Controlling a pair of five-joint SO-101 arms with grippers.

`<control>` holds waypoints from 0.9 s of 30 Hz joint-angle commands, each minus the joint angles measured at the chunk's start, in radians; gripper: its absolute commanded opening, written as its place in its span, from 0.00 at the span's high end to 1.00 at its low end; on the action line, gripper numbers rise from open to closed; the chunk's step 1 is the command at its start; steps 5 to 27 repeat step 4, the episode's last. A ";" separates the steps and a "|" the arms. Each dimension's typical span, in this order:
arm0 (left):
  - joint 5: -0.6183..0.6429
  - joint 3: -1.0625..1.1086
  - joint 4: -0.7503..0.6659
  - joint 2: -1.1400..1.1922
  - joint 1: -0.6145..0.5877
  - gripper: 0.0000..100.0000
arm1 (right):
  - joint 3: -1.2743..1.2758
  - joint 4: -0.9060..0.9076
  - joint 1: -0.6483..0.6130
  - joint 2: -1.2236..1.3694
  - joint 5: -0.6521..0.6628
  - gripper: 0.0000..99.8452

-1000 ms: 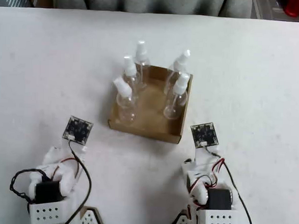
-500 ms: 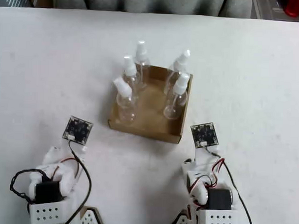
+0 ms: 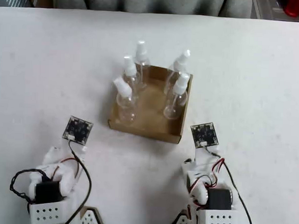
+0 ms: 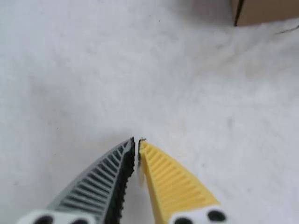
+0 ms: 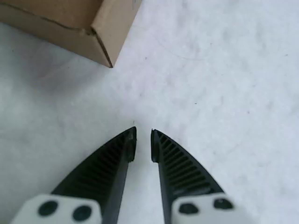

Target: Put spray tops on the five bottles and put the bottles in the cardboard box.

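Note:
The cardboard box point(image 3: 173, 131) stands mid-table. Several clear bottles stand upright inside it, each with a white spray top: two along its right side point(image 3: 177, 96) point(image 3: 178, 69), three along its left point(image 3: 124, 97) point(image 3: 130, 74) point(image 3: 141, 60). My left gripper point(image 4: 137, 140) is shut with nothing in it, its grey and yellow tips touching, low over the cloth short of the box's corner point(image 4: 261, 11). My right gripper point(image 5: 143, 131) is shut down to a narrow slit, also holding nothing, just short of the box's other near corner point(image 5: 107, 42). Both arms point(image 3: 54, 180) point(image 3: 208, 190) sit folded at the near edge.
A white cloth point(image 3: 248, 86) covers the whole table, with bare room on both sides of the box and beyond it. The small wrist camera boards point(image 3: 78, 129) point(image 3: 204, 135) sit out to either side of the box's near corners.

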 commanded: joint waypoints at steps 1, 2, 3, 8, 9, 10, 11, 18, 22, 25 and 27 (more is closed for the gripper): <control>-0.005 0.000 0.005 -0.005 0.012 0.98 | 0.009 -0.001 0.005 -0.005 -0.011 0.98; -0.005 0.000 0.005 -0.005 0.012 0.98 | 0.009 -0.001 0.005 -0.005 -0.011 0.98; -0.005 0.000 0.005 -0.005 0.012 0.98 | 0.009 -0.001 0.005 -0.005 -0.011 0.98; -0.005 0.000 0.005 -0.005 0.012 0.98 | 0.009 -0.001 0.005 -0.005 -0.011 0.98; -0.005 0.000 0.005 -0.005 0.012 0.98 | 0.009 -0.001 0.005 -0.005 -0.011 0.98; -0.005 0.000 0.005 -0.005 0.012 0.98 | 0.009 -0.001 0.005 -0.005 -0.011 0.98; -0.005 0.000 0.005 -0.005 0.012 0.98 | 0.009 -0.001 0.005 -0.005 -0.011 0.98; -0.005 0.000 0.005 -0.005 0.012 0.98 | 0.009 -0.001 0.005 -0.005 -0.011 0.98; -0.005 0.000 0.005 -0.005 0.012 0.98 | 0.009 -0.001 0.005 -0.005 -0.011 0.98; -0.005 0.000 0.005 -0.005 0.012 0.98 | 0.009 -0.001 0.005 -0.005 -0.011 0.98; -0.005 0.000 0.005 -0.005 0.012 0.98 | 0.009 -0.001 0.005 -0.005 -0.011 0.98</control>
